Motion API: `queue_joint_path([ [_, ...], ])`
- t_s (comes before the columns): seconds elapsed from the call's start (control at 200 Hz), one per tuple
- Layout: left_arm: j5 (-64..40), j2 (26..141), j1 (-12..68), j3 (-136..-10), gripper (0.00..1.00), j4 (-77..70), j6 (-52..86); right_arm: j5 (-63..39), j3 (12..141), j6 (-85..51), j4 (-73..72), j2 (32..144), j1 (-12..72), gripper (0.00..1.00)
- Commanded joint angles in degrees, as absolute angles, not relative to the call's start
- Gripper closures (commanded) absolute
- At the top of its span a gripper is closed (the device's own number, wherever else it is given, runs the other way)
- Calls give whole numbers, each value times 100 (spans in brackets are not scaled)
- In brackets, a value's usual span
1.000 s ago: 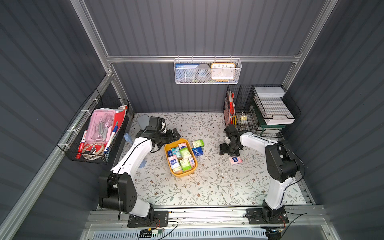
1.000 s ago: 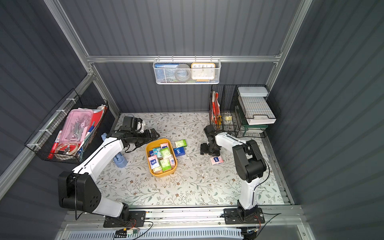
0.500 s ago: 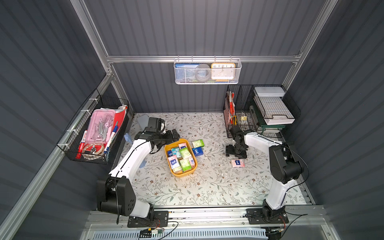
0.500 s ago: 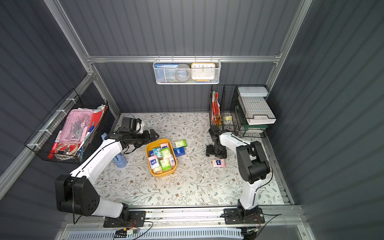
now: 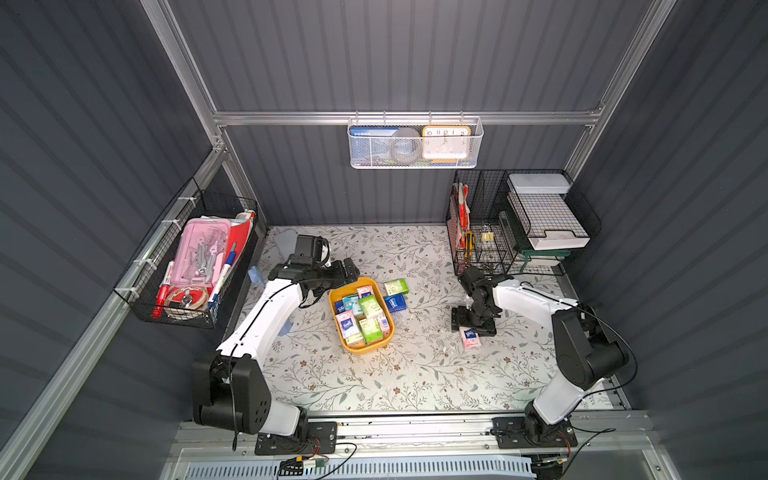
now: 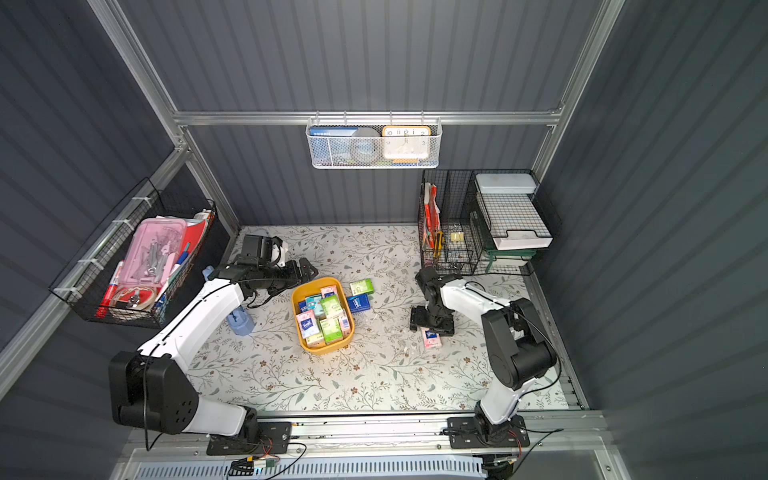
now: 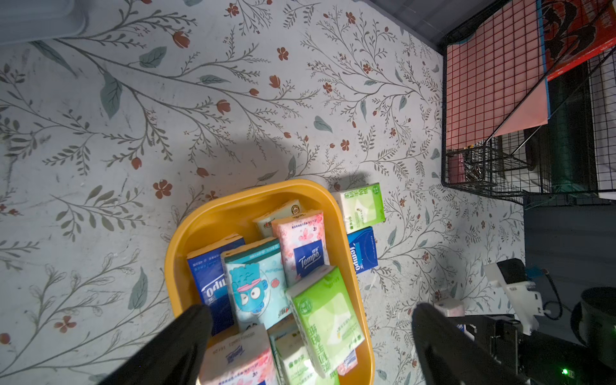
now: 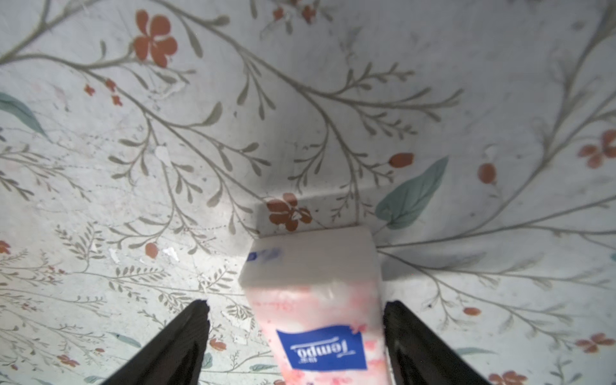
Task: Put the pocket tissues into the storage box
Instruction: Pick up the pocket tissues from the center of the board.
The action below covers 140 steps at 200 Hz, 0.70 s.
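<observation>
One pink packet [image 5: 471,337] of pocket tissues flat on floral mat [image 5: 415,374], at 3 o'clock of storage box [image 5: 360,352], well apart from it. Long axis about 11-to-5 in both top views, blue label end toward 11. Right gripper [image 5: 473,325] low over that label end, jaws spread wide, straddling packet, not clamped. In right wrist view one finger [image 8: 416,333] right at packet's side, clear gap at the other.

Storage box mid-mat, yellow, long axis near 12-to-6. Inside: roughly eight packets showing, overlapped, exact count unclear. Colours green, pink, dark blue, light blue, cream. Most lying lengthwise with box.

Two more packets loose, just beside box rim: one green packet [image 5: 396,286] at 1 o'clock, long axis about 8-to-2; one dark blue packet [image 5: 395,302] at 2 o'clock, about 9-to-3.

Left gripper [image 7: 311,310] above box's 12 o'clock end, jaws wide apart, nothing between them.

Tally: one box, two claws, three packets outside box.
</observation>
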<state>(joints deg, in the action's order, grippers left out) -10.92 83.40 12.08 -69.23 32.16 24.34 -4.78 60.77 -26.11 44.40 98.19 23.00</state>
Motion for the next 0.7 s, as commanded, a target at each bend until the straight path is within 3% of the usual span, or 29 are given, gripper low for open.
queue_joint_path([
  [0.0, -1135, 8131, 1240, -6947, 1, 3277, 2325, 24, 6191, -2702, 4759, 10039, 2514, 15],
  [0.14, -1066, 8002, 1241, -6874, 1, 3325, 2286, 341, 6247, -2729, 4877, 10225, 2653, 23],
  [0.35, -1064, 7929, 1239, -6812, 1, 3379, 2247, 433, 6366, -2698, 4866, 10171, 2663, 55],
  [0.695, -681, 8027, 1222, -6734, 1, 3288, 2364, 375, 7748, -2704, 5323, 10063, 3322, 57],
])
